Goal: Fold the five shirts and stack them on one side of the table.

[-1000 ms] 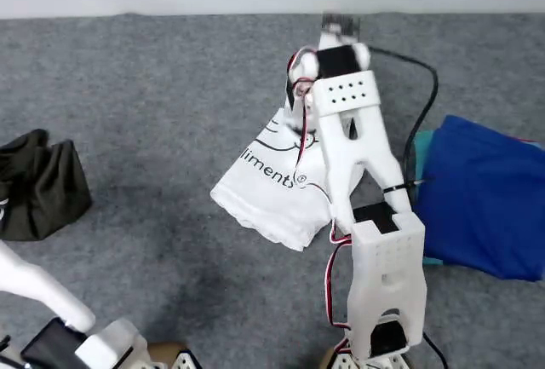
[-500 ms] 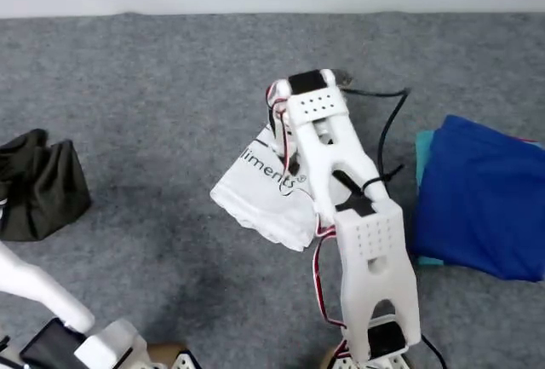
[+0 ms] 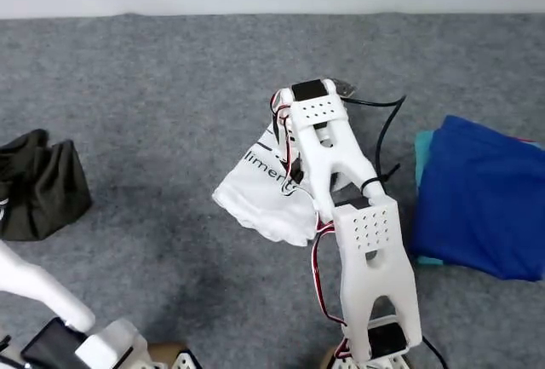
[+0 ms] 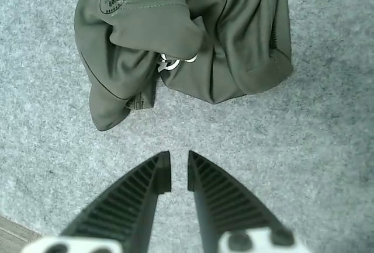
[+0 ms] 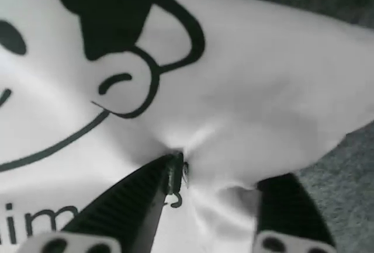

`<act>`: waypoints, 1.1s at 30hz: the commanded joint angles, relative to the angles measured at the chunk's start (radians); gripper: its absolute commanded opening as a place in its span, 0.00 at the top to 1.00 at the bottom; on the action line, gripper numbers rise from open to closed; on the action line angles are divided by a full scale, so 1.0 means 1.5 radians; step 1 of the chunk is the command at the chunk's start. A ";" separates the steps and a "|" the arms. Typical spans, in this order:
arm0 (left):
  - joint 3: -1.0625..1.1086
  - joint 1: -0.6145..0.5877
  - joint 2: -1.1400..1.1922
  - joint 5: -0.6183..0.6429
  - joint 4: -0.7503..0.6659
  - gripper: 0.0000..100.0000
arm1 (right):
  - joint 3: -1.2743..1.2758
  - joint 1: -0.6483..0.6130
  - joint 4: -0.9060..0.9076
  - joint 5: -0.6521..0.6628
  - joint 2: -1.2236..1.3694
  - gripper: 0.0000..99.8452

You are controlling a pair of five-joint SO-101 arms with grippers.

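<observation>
At table centre, the white shirt (image 3: 264, 194) lies crumpled with its black print up on the grey table (image 3: 153, 88); the right arm (image 3: 341, 173) stretches over the shirt's right part, wrist tipped down onto the cloth; the right gripper (image 5: 228, 186) sits on the white shirt with its jaws spread wide, both tips on the fabric; a pucker of cloth is bunched at one tip and shirt spans the whole gap between them; not clamped.

At the right edge of the table, a blue shirt (image 3: 481, 203) is folded flat on top of a teal shirt (image 3: 422, 152), with a teal strip showing along its left side; this stack is near the right arm and apart from the white shirt.

At the left edge, a dark olive shirt (image 3: 43, 186) sits in a loose heap, well apart from the white one; the left gripper (image 4: 179, 171) hangs over bare table just beside that heap, tips pointing at it without touching; its jaws are nearly together with a thin slit between them, holding nothing.
</observation>
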 commanded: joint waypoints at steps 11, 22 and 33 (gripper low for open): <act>-0.003 0.005 -0.030 -0.005 0.008 0.94 | -0.044 0.053 0.092 0.170 -0.019 0.99; -0.006 0.005 -0.030 -0.005 0.008 0.94 | 0.081 0.069 0.096 0.386 -0.332 0.99; -0.006 0.005 -0.028 -0.006 0.005 0.94 | 0.176 0.237 0.096 0.600 -0.616 0.99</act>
